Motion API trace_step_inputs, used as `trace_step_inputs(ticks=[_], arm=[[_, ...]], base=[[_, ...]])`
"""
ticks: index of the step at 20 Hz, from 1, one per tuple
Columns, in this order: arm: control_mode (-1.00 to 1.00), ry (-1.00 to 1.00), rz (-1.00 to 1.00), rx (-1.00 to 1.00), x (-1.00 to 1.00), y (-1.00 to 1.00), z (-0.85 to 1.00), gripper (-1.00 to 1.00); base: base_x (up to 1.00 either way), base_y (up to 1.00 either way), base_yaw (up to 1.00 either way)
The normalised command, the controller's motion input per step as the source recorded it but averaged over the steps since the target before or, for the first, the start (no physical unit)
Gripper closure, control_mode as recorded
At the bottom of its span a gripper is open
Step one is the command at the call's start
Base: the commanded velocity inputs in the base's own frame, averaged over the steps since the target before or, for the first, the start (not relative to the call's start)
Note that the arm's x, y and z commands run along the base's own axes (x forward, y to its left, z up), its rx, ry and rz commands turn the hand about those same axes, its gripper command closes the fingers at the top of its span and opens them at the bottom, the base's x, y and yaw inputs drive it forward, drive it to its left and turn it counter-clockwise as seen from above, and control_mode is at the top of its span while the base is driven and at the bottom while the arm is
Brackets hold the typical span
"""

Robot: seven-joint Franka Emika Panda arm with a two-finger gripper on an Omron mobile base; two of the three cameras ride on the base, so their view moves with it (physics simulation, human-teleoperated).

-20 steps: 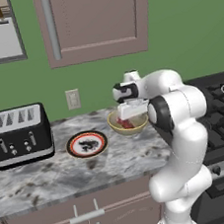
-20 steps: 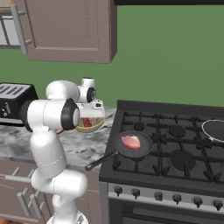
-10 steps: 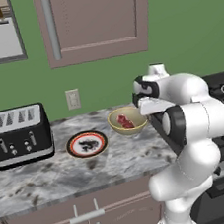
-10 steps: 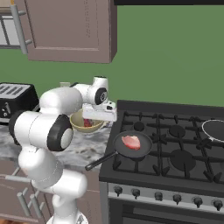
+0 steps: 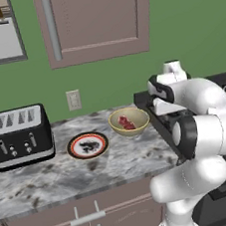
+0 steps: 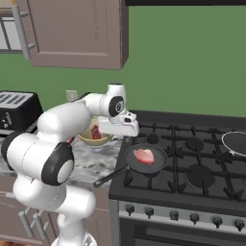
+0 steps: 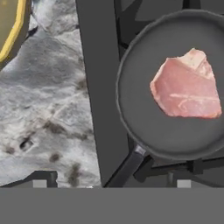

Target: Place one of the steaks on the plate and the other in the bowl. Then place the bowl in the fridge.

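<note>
Jaws apart, empty. Pale steak (image 7: 186, 87) lies flat in the frying pan (image 7: 144, 131), right of the counter (image 5: 52, 177): soft, slick. You pinch it across its middle.

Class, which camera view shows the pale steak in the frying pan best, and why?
The hand view: the pale steak appears large, from above, lying uncovered in the pan. The right base view shows it small in the pan on the stove. In the left base view the arm stands before the stove.
</note>
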Motion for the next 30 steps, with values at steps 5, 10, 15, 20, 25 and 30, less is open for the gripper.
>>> trace_step_inputs(ticks=[5, 10, 15, 20, 25, 30], arm=[[-1.0, 0.25, -0.13, -0.06, -0.16, -0.52, -0.44, -1.0], [-1.0, 0.27, -0.14, 0.0, -0.03, -0.73, -0.27, -1.0], [-1.0, 0.11, -0.11, 0.04, -0.02, -0.86, -0.1, -1.0], [-1.0, 0.1, -0.04, 0.03, 0.0, -0.52, -0.4, -1.0], [-1.0, 0.01, 0.01, 0.02, 0.01, 0.02, -0.23, -1.0], [-1.0, -0.05, 0.08, 0.04, 0.02, 0.13, 0.0, -1.0]], base=[[0.0, 0.0, 0.0], [0.0, 0.0, 0.0], [0.0, 0.0, 0.0], [0.0, 0.0, 0.0], [0.0, 0.0, 0.0], [0.0, 0.0, 0.0]])
